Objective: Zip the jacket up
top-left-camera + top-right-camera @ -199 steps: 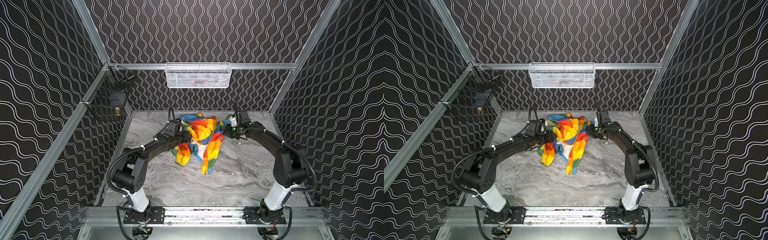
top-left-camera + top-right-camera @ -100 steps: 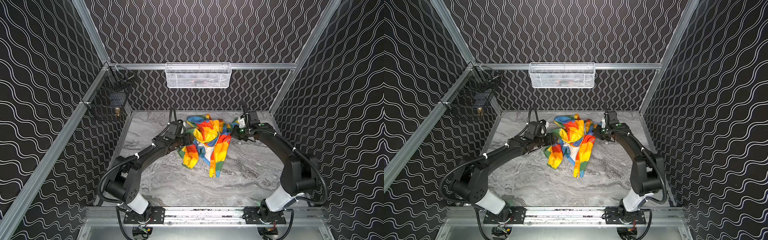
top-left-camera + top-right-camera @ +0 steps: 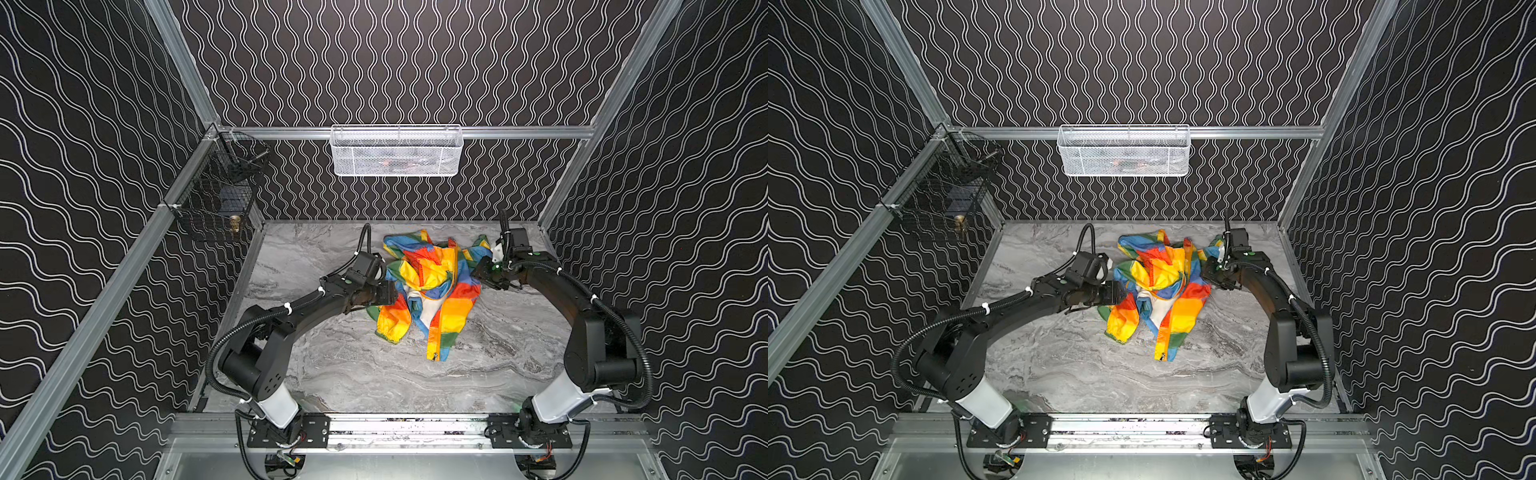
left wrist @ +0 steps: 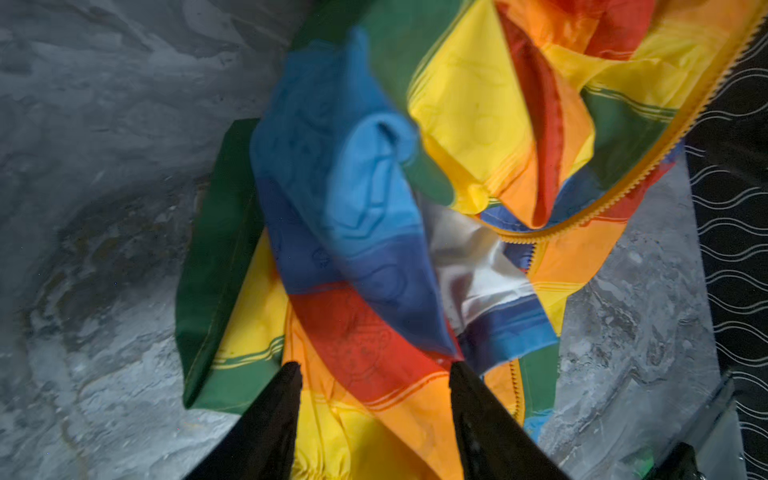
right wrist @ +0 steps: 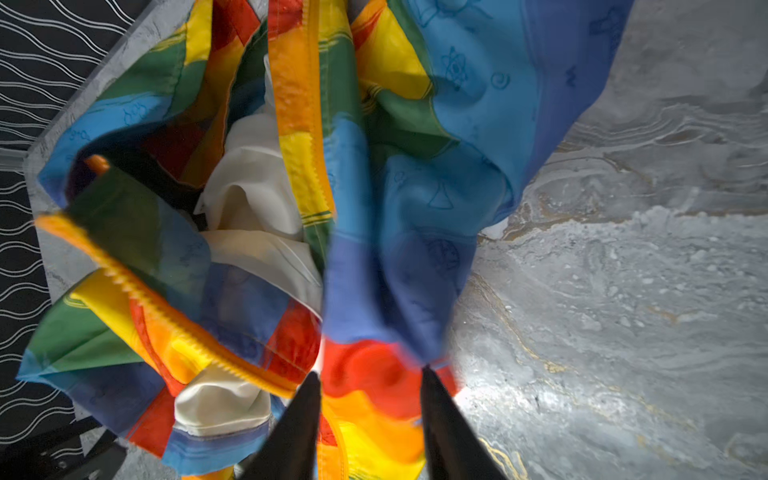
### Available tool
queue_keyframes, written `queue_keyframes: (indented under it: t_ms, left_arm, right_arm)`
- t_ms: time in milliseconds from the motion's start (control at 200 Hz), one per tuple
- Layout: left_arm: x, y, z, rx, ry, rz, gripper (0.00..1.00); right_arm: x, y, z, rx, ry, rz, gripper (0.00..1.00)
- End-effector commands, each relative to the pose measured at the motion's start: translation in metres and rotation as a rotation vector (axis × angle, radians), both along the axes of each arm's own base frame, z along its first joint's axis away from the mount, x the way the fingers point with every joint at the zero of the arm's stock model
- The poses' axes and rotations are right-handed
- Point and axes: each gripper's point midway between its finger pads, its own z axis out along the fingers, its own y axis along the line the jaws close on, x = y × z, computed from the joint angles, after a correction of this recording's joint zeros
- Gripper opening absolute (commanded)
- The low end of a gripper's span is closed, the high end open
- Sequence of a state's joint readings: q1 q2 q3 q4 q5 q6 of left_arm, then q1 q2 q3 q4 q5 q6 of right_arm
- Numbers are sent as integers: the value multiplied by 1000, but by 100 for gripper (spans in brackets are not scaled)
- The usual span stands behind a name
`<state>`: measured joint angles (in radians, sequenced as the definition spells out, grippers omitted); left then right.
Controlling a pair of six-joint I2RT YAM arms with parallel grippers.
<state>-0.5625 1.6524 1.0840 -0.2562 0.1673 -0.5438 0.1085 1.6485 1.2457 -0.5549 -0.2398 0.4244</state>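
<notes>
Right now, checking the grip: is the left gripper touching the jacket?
Touching. The left wrist view shows the jacket drawn to a point against a fingertip of the left gripper.

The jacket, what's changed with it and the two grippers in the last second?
The jacket has slid right in both top views, the left gripper and right gripper going with it. The right gripper's jaws now stand apart over the fabric, so it seems to be letting go; the left stands open too. The jacket stays crumpled, zipper open; the white basket has not moved.

Even bright light; blurry close-up jacket (image 4: 357, 199)
</notes>
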Motion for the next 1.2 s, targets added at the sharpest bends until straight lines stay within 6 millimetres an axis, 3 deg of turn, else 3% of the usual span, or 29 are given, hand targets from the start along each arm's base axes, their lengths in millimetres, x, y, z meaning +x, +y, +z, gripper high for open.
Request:
queue_keyframes:
  t_ms: [0,120,305,510,726,971,1036,1196]
  left_arm:
    - [-6,5,-10,36,33,4,61]
    - [-4,-2,-15,23,53,-18,61]
    - [-2,-22,-4,-77,22,-49,61]
    - [-10,-29,15,-90,-38,-69,63]
    - [-17,-30,-14,-21,43,-76,63]
    - [-13,-43,-27,19,52,-95,62]
    - [-11,-46,-28,22,51,-103,55]
    - [-10,-43,-27,57,54,-110,13]
  right_arm:
    - [2,-5,14,-18,-45,-29,52]
    - [1,-3,30,-9,-85,-38,59]
    - [8,25,41,16,-111,18,61]
    - [23,61,22,12,-74,89,62]
    - [32,77,-6,2,-27,114,62]
    - [35,78,-27,-12,0,111,55]
    - [36,78,-31,-14,4,113,49]
    - [41,78,-29,-21,-5,108,27]
